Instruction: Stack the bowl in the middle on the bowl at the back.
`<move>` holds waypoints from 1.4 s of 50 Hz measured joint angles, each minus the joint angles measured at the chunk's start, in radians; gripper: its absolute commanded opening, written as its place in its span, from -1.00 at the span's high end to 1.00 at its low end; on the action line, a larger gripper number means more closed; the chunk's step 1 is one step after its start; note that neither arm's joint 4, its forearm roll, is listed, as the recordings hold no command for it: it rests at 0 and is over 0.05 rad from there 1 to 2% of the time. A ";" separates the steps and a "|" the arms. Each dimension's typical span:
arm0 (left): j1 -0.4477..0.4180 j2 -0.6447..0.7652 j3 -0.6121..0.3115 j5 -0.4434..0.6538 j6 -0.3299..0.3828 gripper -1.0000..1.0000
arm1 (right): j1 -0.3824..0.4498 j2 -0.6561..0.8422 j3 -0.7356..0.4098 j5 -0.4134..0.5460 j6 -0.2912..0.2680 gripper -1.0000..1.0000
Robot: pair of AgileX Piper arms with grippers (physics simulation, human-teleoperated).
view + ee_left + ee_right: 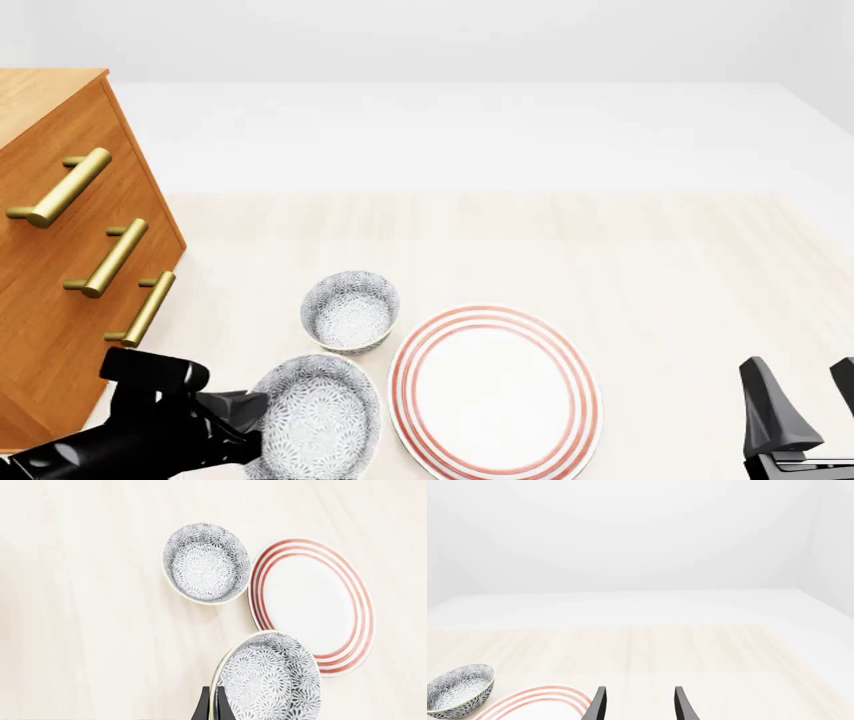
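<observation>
The bowl in the middle (pixel 316 417), white with a grey speckled pattern, hangs tilted in my left gripper (pixel 251 415), which is shut on its left rim. In the left wrist view the two black fingers (pixel 203 708) clamp the rim of this bowl (pixel 270 680). The bowl at the back (pixel 350 310) stands upright on the table just beyond it, and shows again as the matching bowl (pixel 205 562) ahead of the fingers. My right gripper (pixel 806 400) is open and empty at the front right, far from both bowls; its own camera shows the back bowl (pixel 459 687) far off to one side.
A large white plate with red rings (pixel 494 390) lies right of the bowls, close to both. A wooden drawer cabinet with brass handles (pixel 67 250) stands at the left edge, near my left arm. The light wood table (pixel 641 270) runs back and right.
</observation>
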 measured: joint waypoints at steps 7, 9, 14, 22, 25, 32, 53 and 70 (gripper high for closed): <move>-0.014 -0.071 -0.054 0.108 0.004 1.00 | 0.000 0.000 -0.001 0.000 0.001 -1.00; -0.020 -0.089 -0.072 0.137 0.006 1.00 | 0.000 0.000 -0.001 0.000 0.001 -1.00; -0.041 -0.129 -0.127 0.222 0.012 1.00 | -0.001 0.000 -0.001 0.000 0.001 -1.00; -0.091 -0.174 -0.231 0.357 0.022 1.00 | -0.001 0.000 -0.002 0.000 0.001 -1.00; -0.113 -0.183 -0.271 0.406 0.027 1.00 | -0.001 0.000 -0.002 0.000 0.001 -1.00; -0.171 -0.192 -0.353 0.500 0.030 1.00 | -0.001 0.000 -0.003 0.000 0.001 -1.00; -0.344 -0.166 -0.470 0.616 0.018 1.00 | -0.006 0.000 -0.006 -0.002 0.003 -1.00; -0.442 -0.154 -0.426 0.587 -0.026 1.00 | -0.008 0.000 -0.009 -0.002 0.005 -1.00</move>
